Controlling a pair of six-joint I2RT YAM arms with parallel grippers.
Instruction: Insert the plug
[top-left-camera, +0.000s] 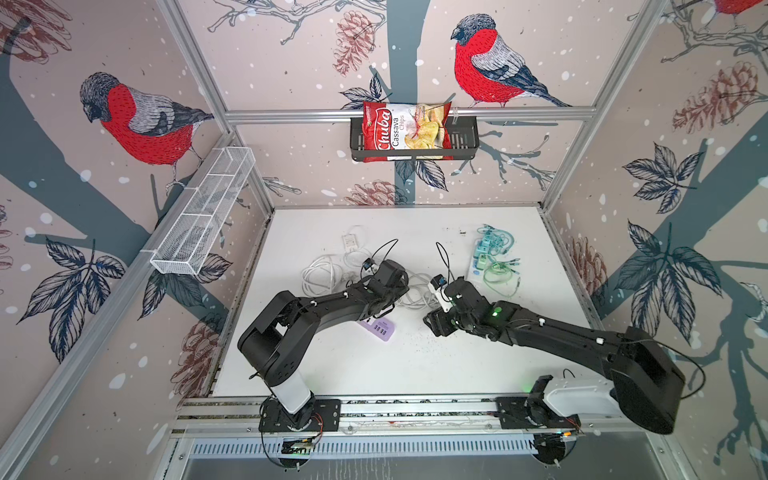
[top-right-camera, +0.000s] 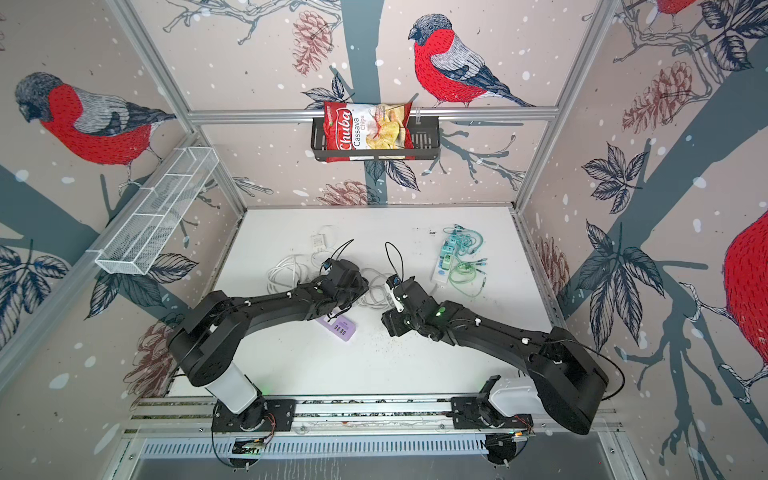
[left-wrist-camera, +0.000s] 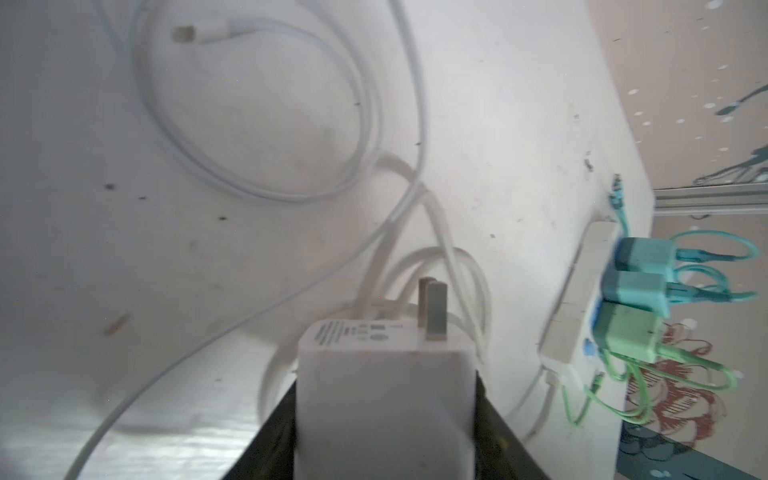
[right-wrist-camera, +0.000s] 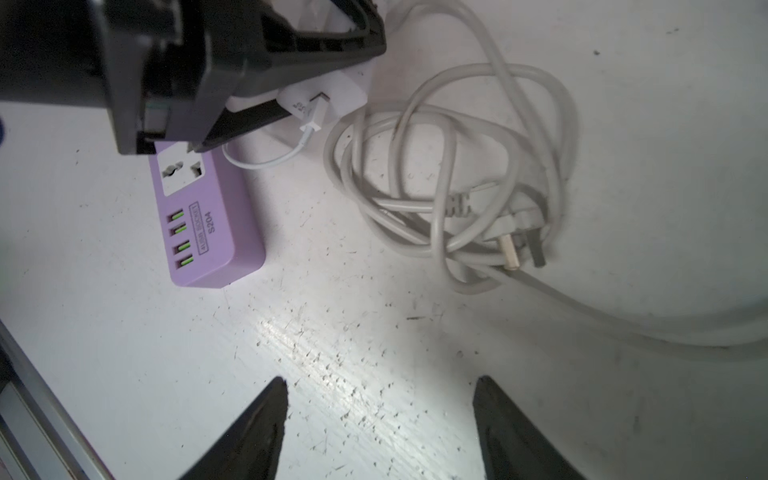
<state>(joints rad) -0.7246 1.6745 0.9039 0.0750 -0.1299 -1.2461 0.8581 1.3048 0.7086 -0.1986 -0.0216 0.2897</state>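
Note:
My left gripper (left-wrist-camera: 386, 415) is shut on a white plug (left-wrist-camera: 386, 374), a boxy adapter whose two metal prongs (left-wrist-camera: 434, 309) point away from the wrist. In the right wrist view the plug (right-wrist-camera: 336, 89) trails a thin white USB cable. It hangs just past the socket end of a purple power strip (right-wrist-camera: 208, 224). The strip's socket (right-wrist-camera: 183, 170) faces up and is partly covered by the left gripper (right-wrist-camera: 232, 95). In both top views the strip (top-left-camera: 380, 330) (top-right-camera: 338, 328) shows under the left arm. My right gripper (right-wrist-camera: 380, 395) is open over bare table, to the right of the strip (top-left-camera: 432, 322).
A tangled grey cord with its own plug (right-wrist-camera: 457, 174) lies between the grippers. White cables (top-left-camera: 324, 274) lie further back on the left. A white strip holding teal and green chargers (top-left-camera: 482, 257) lies at the back right. A chips bag (top-left-camera: 405, 126) sits in a wall basket.

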